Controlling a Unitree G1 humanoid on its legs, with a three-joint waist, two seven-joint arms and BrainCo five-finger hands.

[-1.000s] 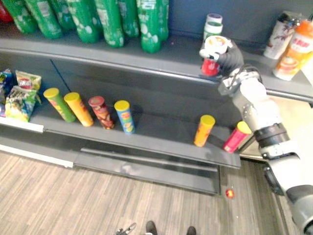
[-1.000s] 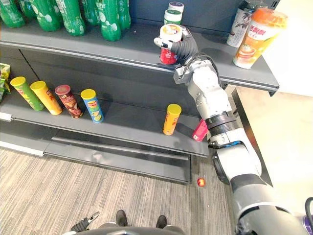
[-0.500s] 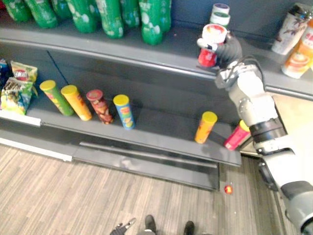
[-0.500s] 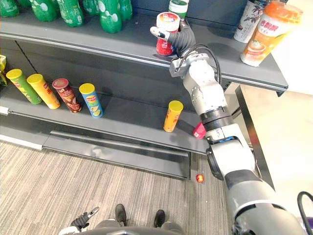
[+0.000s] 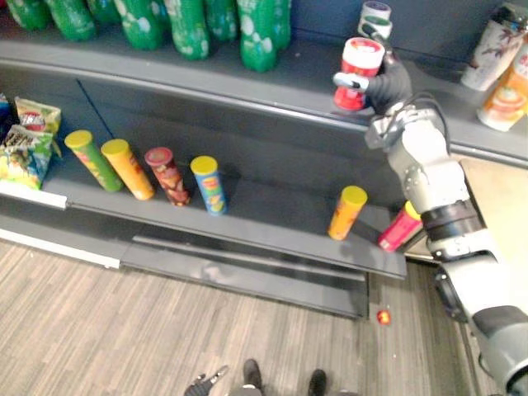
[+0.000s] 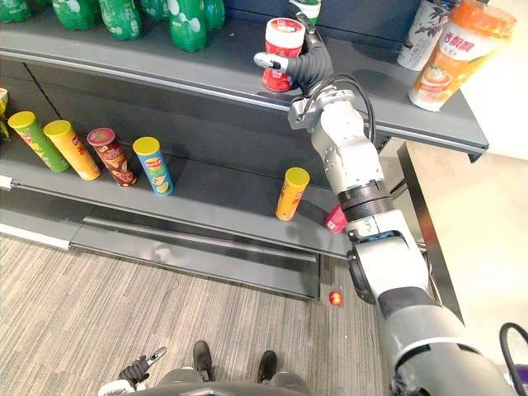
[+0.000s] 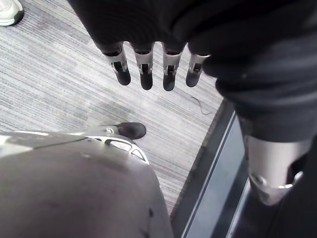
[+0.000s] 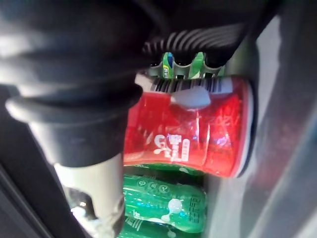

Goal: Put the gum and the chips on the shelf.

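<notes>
Left eye view: the right robot hand (image 5: 388, 82) is curled round a red canister (image 5: 357, 74), which stands upright at the upper shelf's (image 5: 124, 70) front edge.

Right eye view: chip tubes (image 6: 153, 165) stand on the lower shelf (image 6: 223, 206).

Left wrist view: the left robot hand (image 7: 145, 72) hangs above the floor (image 7: 59, 84) with straight fingers.

Right wrist view: green bottles (image 8: 168, 210) lie beside the canister.

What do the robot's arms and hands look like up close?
The right arm is built of rounded silver-grey segments, with a black band partway along. A dark ribbed cover wraps the wrist and the back of the right hand. The left hand has the same dark cover, and its fingers are silver with dark tips.
</notes>
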